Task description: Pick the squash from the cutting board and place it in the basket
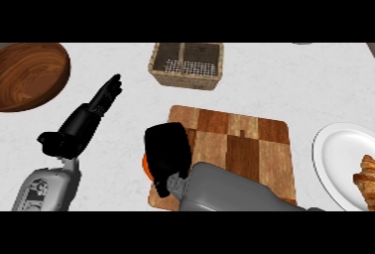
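The right hand [167, 149] lies palm-down over the left edge of the board [242, 149], fingers curled over the squash [146, 166], of which only an orange sliver shows at the hand's left side. Whether the squash is lifted off the board cannot be told. The left hand [92, 111] rests on the left, fingers straight and pointing up, holding nothing. The basket [187, 64] stands beyond the board. A wooden bowl [29, 74] sits far left; a plate [337, 154] with a croissant [366, 181] sits right.
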Available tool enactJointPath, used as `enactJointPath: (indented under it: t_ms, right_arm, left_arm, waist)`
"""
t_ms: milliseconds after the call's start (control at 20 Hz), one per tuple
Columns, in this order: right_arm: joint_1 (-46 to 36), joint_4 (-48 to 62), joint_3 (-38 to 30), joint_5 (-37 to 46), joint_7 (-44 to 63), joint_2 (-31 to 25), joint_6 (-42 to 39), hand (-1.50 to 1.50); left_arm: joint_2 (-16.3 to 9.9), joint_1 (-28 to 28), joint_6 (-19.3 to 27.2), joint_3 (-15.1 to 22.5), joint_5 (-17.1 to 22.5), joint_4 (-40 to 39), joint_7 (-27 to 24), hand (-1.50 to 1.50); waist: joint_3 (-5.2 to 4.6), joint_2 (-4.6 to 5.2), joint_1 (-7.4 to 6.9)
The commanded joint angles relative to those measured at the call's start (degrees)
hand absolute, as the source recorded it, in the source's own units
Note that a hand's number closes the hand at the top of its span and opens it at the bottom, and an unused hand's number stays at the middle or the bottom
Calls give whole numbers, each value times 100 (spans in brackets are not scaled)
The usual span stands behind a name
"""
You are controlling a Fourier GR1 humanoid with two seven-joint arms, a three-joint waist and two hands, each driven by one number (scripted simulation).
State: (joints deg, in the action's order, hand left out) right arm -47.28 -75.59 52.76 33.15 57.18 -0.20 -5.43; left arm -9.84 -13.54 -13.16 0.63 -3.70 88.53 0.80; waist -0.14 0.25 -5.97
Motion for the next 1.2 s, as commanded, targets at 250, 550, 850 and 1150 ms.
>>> enactJointPath:
  t_ms: [250, 550, 850, 1150]
  right_arm:
    - [-1195, -634, 241, -1322, 884, 18, 1534, 150]
    - [-1886, -1160, -137, -997, 796, 18, 3121, 150]
    - [-3073, -1199, -596, -952, 1525, 17, 3676, 150]
    - [-4118, -452, -1044, -1113, 2018, 16, 3582, 150]
  left_arm:
    - [-100, -142, -147, -77, 65, -191, -53, 0]
    - [36, -98, -14, 12, -28, -205, 24, 0]
    - [-88, -46, -65, -175, 68, -256, -16, 0]
    - [-81, -44, 38, -265, 63, -217, 31, 0]
  waist:
    - [-3, -9, -96]
    - [0, -84, 2]
    - [-10, -125, 200]
    - [-12, -116, 294]
